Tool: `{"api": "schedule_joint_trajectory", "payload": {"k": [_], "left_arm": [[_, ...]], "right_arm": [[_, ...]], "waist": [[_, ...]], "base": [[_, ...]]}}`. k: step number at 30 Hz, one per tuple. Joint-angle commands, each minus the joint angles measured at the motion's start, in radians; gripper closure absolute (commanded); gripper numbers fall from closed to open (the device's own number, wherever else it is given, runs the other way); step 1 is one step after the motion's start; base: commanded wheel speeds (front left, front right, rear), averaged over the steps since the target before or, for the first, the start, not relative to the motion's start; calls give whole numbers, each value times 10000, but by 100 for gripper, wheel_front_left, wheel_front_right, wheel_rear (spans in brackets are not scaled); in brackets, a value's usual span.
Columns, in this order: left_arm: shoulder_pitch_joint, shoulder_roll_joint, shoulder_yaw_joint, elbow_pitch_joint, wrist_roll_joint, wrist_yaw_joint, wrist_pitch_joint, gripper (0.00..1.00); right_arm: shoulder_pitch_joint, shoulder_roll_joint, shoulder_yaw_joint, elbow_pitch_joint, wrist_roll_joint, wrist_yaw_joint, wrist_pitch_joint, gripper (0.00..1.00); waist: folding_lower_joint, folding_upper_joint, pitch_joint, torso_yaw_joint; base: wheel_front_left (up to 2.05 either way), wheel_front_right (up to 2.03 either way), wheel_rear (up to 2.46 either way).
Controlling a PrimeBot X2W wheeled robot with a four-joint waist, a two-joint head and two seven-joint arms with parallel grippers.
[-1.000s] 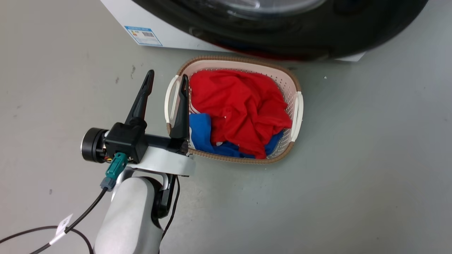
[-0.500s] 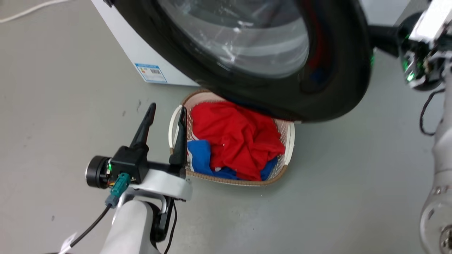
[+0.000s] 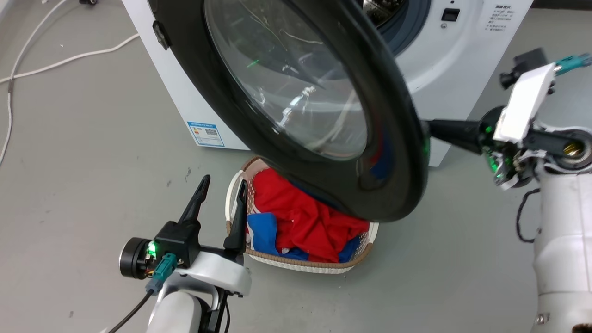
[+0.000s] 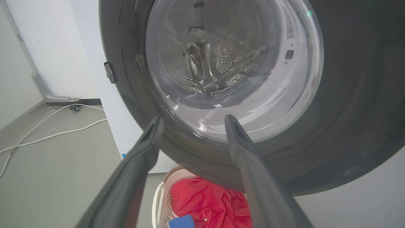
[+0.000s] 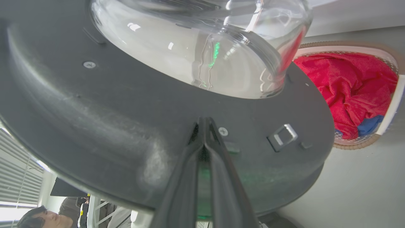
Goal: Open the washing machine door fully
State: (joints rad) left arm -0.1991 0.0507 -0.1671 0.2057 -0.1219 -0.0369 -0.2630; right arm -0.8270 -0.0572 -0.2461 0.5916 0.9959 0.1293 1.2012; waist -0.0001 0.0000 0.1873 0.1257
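Note:
The washing machine door, a glossy black disc with a domed glass window, stands swung out from the white machine and hangs over the basket. Behind its free edge, my right gripper reaches in from the right. In the right wrist view that gripper is shut, its tips against the door's inner black face just below the glass bowl and beside a metal latch. My left gripper is open at the lower left, apart from the door. Its fingers point at the door's outer side.
A woven laundry basket with red and blue clothes sits on the floor under the door, next to my left fingers. The drum opening shows at top. White cables lie at far left. A person is at the right wrist view's bottom left.
The head camera has tilted up, bringing the machine front and my right arm into view. The door now stands further out from the machine. The left gripper stays open beside the basket.

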Motion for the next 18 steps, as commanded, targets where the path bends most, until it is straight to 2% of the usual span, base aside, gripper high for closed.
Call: {"api": "schedule_joint_trajectory", "payload": {"k": [1, 13, 18], "left_arm": [[142, -5, 16, 40, 22, -56, -25, 0], [329, -5, -43, 151, -38, -103, -25, 0], [376, -5, -49, 166, -29, -113, -25, 0]], "right_arm": [[299, 109, 297, -30, 298, 25, -81, 100], [1219, 107, 2672, -548, 1936, 25, -655, 100], [1558, 90, 3238, -951, 2073, 25, -1195, 100]], "waist": [[1, 0, -123, -16], [1, 0, -342, -63], [1, 0, -414, -90]], "base": [[0, 0, 0], [0, 0, 0], [0, 0, 0]]}}
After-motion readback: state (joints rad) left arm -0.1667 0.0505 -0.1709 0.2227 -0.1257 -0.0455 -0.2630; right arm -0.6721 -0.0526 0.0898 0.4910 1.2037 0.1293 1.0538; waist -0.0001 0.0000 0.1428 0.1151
